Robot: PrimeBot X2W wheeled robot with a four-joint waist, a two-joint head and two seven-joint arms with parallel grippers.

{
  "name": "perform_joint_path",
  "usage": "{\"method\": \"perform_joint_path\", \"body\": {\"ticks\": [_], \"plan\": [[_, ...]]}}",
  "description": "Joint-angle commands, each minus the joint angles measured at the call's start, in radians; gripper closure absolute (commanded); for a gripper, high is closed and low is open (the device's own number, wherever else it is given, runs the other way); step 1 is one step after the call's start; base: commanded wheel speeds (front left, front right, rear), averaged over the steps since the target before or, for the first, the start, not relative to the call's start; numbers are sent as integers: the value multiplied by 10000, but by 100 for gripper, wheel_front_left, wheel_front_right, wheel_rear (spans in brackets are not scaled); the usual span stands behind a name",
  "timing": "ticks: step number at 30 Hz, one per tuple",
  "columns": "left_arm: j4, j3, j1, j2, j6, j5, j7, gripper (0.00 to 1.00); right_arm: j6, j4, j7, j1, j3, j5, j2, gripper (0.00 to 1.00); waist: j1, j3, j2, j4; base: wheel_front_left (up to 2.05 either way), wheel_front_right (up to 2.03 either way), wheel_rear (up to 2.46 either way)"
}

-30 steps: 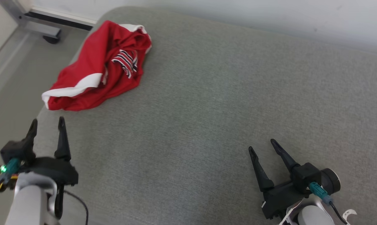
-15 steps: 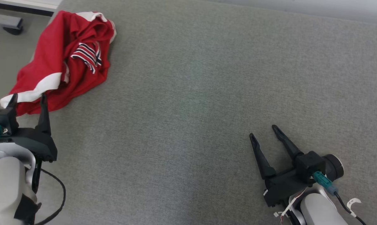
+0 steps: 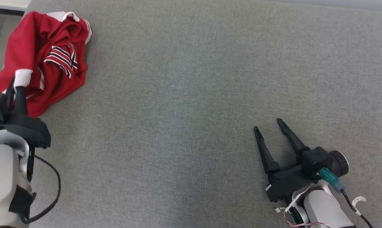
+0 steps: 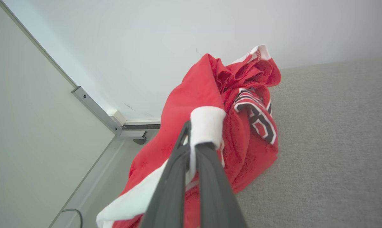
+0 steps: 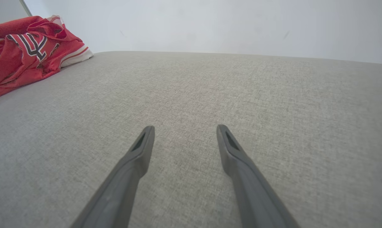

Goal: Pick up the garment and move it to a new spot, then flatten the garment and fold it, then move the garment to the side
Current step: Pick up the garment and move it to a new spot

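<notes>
Left gripper (image 3: 16, 86): fingers pressed together on a white band (image 4: 207, 123) of the garment (image 3: 48, 44). In the left wrist view the band bulges out above my tips, so cloth is pinched, not merely touched. Cuff or hem trim? I can't say; the piece is too bunched.

Garment lies crumpled in a heap at the far left corner of the grey pad (image 3: 194, 95), with one side spilling toward the pad's edge. Most of its bulk rests on the pad.

Why the band: I judge that a trimmed border gives a thicker, firmer bite than the loose red body. Pulling from an edge should also draw the heap open as it travels, rather than dragging a ball.

Right gripper (image 3: 268, 124): fingers spread apart, holding nothing, low over bare pad at the near right, well apart from the garment. My guess is that it waits there to leave the middle free as a landing spot and to be ready for a second corner.

Materials:
- The red cloth looks soft and limp and falls in deep folds.
- The trim is white, and the navy-and-white lettering (image 4: 255, 117) is folded on itself.
- The pad is coarse matte weave, so the cloth may drag on it.
- A plain pale wall (image 4: 178, 31) stands behind, with a metal rail (image 4: 95, 109) off the corner.

Step, as I read it: grasp made, lift not yet done.
</notes>
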Motion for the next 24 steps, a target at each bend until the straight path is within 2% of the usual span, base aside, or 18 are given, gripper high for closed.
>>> {"method": "perform_joint_path", "body": {"ticks": [1, 10, 16, 24], "plan": [[-250, -41, 47, 48, 27, 107, -35, 100, -28, 329, 84, 307, -204, 64, -87, 0, -1, -138, -1, -70, 0, 0, 0], [-1981, -628, -521, 157, -361, 233, -35, 100, -26, 537, 47, 358, -304, 78, 699, 0, -1, -1000, -1, -458, 0, 0, 0], [-3215, -1274, -590, -279, -444, -174, -35, 100, -26, 834, 47, 499, -435, 226, 1013, 0, -1, -1614, -1, -1057, 0, 0, 0], [-4431, -2897, -291, -1124, -432, -957, -34, 100, -26, 1025, 45, 808, -583, 359, 1249, 0, -1, -2101, -1, -2395, 0, 0, 0]]}}
